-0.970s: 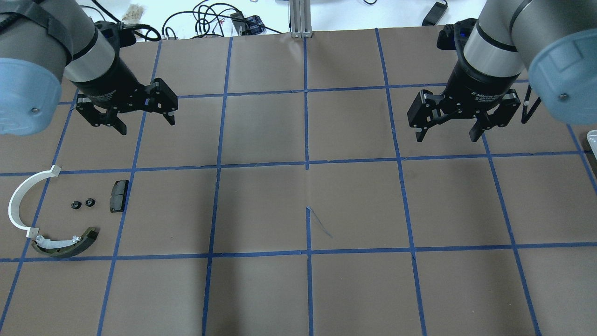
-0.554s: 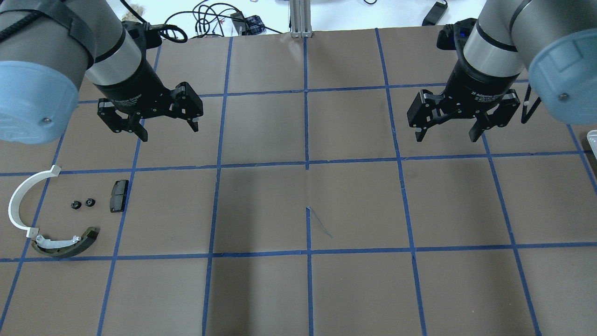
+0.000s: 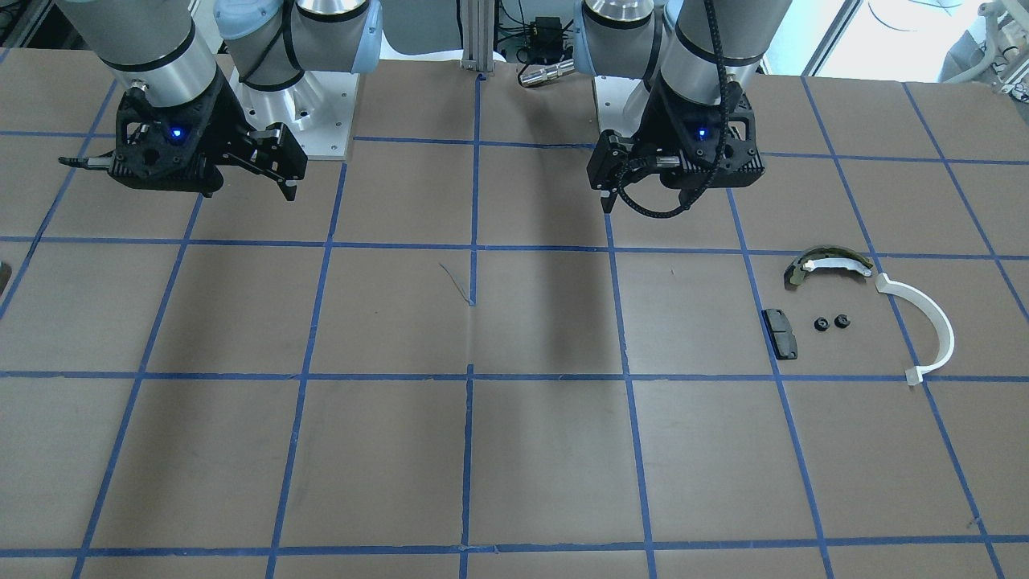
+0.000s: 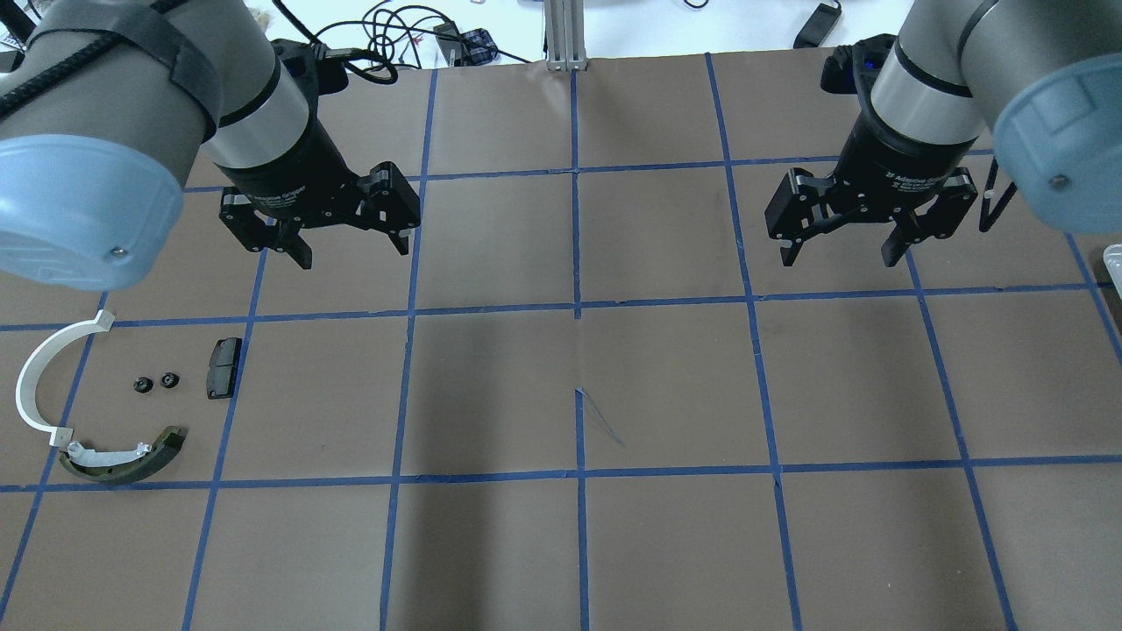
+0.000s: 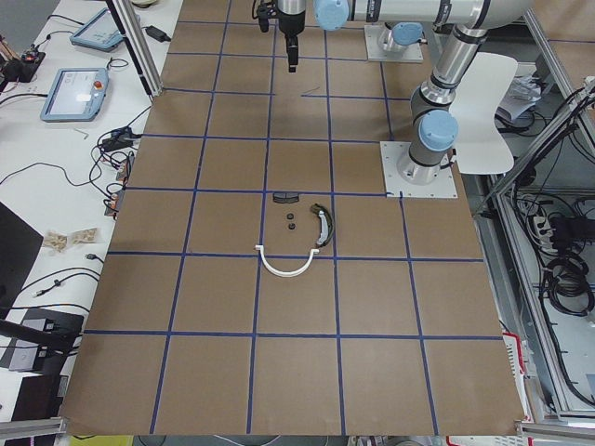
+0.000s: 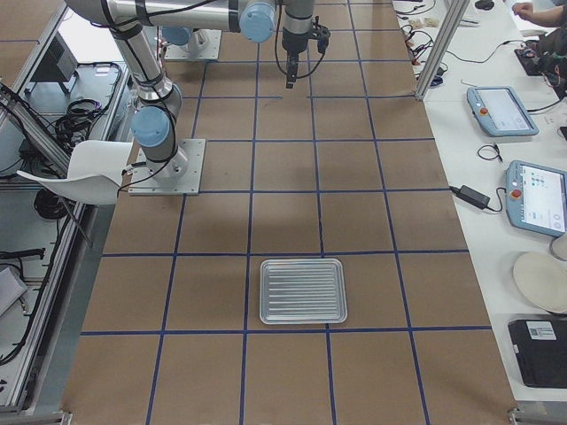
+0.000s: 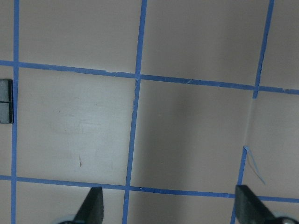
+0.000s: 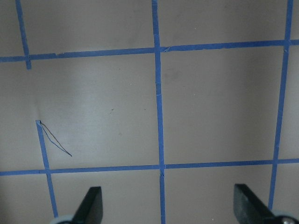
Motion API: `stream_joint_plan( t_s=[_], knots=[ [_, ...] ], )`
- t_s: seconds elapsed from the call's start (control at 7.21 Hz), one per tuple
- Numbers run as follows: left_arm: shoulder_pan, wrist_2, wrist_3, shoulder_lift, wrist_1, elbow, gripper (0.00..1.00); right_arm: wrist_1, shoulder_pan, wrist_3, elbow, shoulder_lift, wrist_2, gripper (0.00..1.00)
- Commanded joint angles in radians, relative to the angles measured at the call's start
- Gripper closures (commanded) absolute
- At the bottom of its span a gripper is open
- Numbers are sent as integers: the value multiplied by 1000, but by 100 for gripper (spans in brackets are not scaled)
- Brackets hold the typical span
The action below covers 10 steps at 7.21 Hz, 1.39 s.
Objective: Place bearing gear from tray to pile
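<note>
The pile lies at the table's left: a white half-ring strip [image 4: 35, 377], an olive-and-white curved shoe [image 4: 123, 460], a black rectangular pad [image 4: 223, 368] and two small black bearing gears [image 4: 143, 384] [image 4: 169, 379]. In the front-facing view the gears [image 3: 821, 325] sit between the pad [image 3: 780, 333] and the strip [image 3: 932, 322]. The ribbed metal tray [image 6: 302, 290] shows nothing on it. My left gripper [image 4: 352, 252] is open and empty, above and right of the pile. My right gripper [image 4: 838, 258] is open and empty at the far right.
The brown table cover carries a blue tape grid, with a loose tape curl [image 4: 600, 421] near the centre. Cables [image 4: 394, 35] lie beyond the far edge. The tray's edge [image 4: 1113, 263] shows at the right border. The pad's end shows in the left wrist view [image 7: 5, 100].
My left arm has moved to the right, away from above the pile and toward the table's middle, gripper still open. The right arm and the pile have not moved.
</note>
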Motion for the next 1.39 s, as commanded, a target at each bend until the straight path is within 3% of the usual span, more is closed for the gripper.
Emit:
stream_joint_plan(
  t_s=[0.0, 0.42, 1.25],
  knots=[
    [14, 5, 39, 0, -1, 6, 0, 0, 0, 1, 0, 0, 1, 0],
    [34, 17, 127, -73, -114, 156, 0, 0, 0, 1, 0, 0, 1, 0],
    [34, 14, 128, -75, -105, 155, 0, 2, -2, -1, -6, 0, 4, 0]
  ],
)
